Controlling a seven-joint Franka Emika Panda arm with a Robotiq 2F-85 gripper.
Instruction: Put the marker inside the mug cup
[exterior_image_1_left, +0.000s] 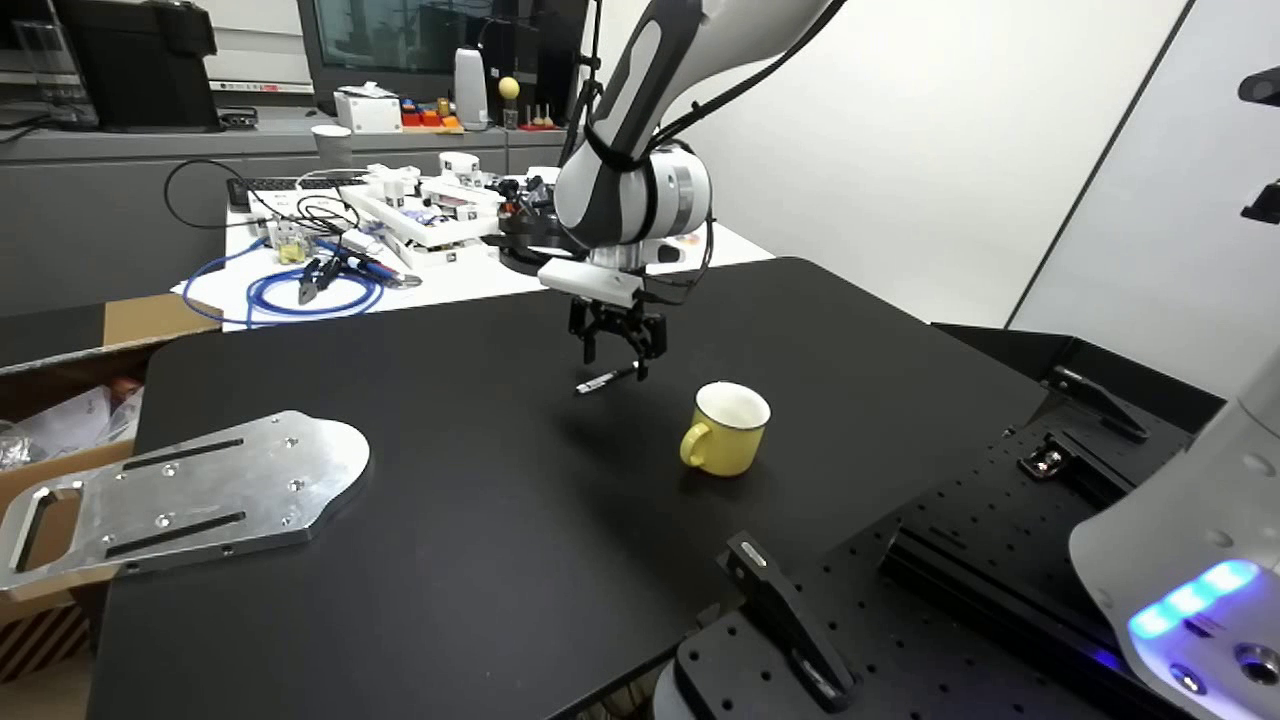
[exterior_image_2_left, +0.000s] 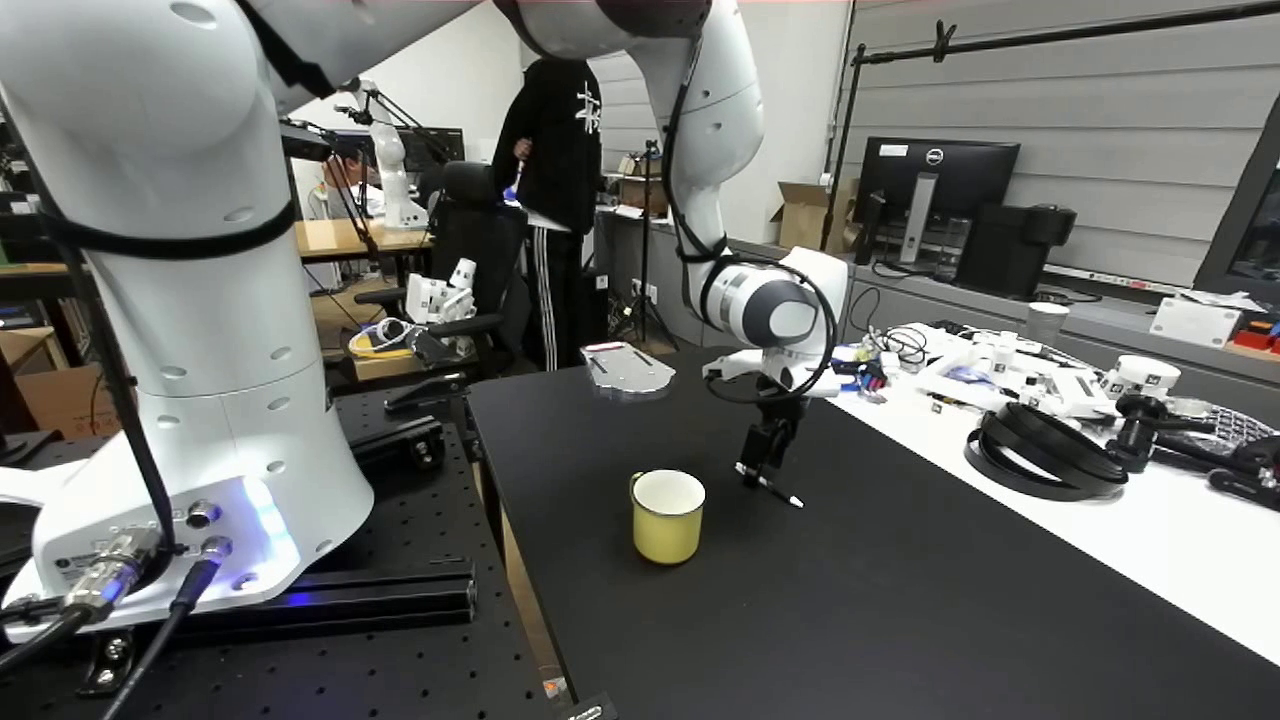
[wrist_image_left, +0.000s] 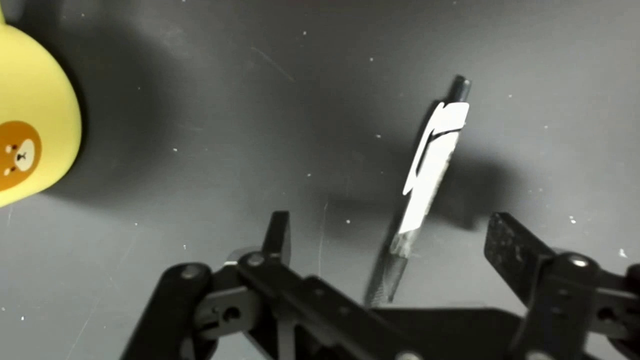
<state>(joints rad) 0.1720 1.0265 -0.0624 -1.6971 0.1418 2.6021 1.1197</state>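
Note:
The marker is a black and white pen lying on the black table. It shows in an exterior view, in an exterior view and in the wrist view. The yellow mug stands upright nearby; it also shows in an exterior view and at the left edge of the wrist view, with a bear face on its side. My gripper is open and points down over the pen. The pen lies between the two spread fingers, apart from both. The gripper also shows in both exterior views.
A flat metal plate lies on the table. A white table with cables, tools and white parts adjoins the far side. The robot base stands on a black perforated platform at the table's edge.

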